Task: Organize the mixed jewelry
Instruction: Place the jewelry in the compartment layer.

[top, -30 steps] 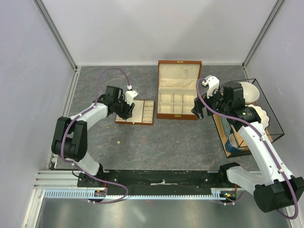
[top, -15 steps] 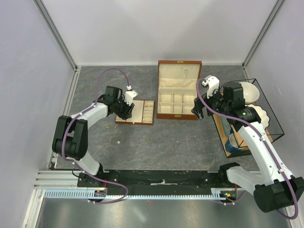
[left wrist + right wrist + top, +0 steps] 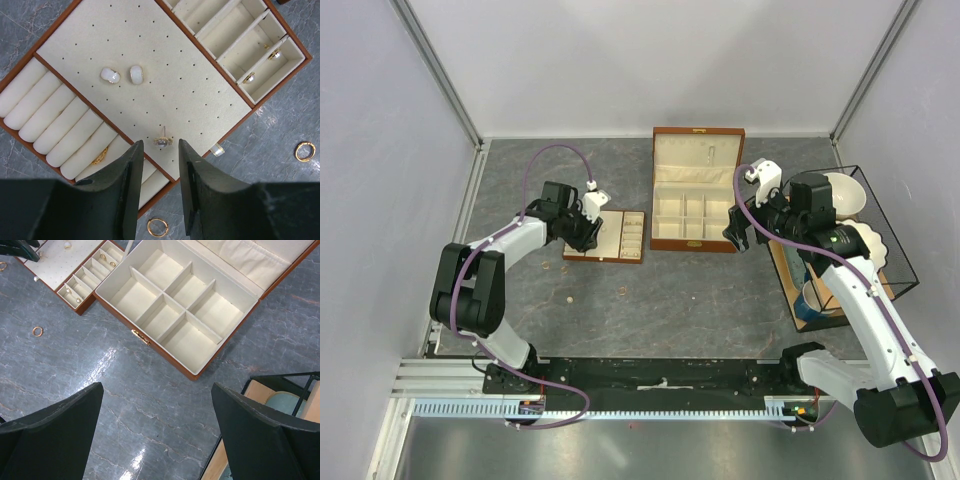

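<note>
In the left wrist view my left gripper is open by a narrow gap over the near edge of the slotted tray. A small stud earring lies on the tray's perforated panel just past the fingertips. Two white oval earrings lie farther up the panel, and a gold ring sits in the ring rolls. Gold hoops and a silver piece lie on the table. My right gripper is wide open and empty above bare table, beside the open wooden box.
From above, the tray sits left of the box. Tiny pieces lie on the grey table. A black wire basket with bowls and cups stands at the right. White walls close in the table.
</note>
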`<control>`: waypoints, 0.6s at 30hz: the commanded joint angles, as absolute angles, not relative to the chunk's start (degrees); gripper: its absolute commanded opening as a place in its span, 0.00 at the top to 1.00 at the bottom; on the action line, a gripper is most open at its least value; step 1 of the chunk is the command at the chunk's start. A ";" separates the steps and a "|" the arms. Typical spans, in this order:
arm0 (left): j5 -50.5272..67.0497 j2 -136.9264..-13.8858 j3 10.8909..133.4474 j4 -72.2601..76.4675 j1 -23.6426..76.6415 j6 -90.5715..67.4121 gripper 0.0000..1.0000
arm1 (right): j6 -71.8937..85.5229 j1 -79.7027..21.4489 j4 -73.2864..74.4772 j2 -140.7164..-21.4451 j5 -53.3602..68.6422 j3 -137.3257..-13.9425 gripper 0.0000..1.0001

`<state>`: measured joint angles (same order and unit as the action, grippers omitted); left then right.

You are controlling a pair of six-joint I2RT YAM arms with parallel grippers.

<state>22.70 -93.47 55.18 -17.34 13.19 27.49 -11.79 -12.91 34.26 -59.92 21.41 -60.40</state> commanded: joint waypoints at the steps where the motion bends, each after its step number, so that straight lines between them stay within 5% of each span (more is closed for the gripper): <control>1: 24.52 -94.13 54.93 -14.85 12.83 27.51 0.59 | -11.34 -12.92 32.34 -58.89 22.59 -60.12 0.02; 18: 24.87 -94.83 55.90 -15.21 13.01 27.51 0.60 | -11.42 -12.92 32.26 -58.98 22.59 -59.94 0.02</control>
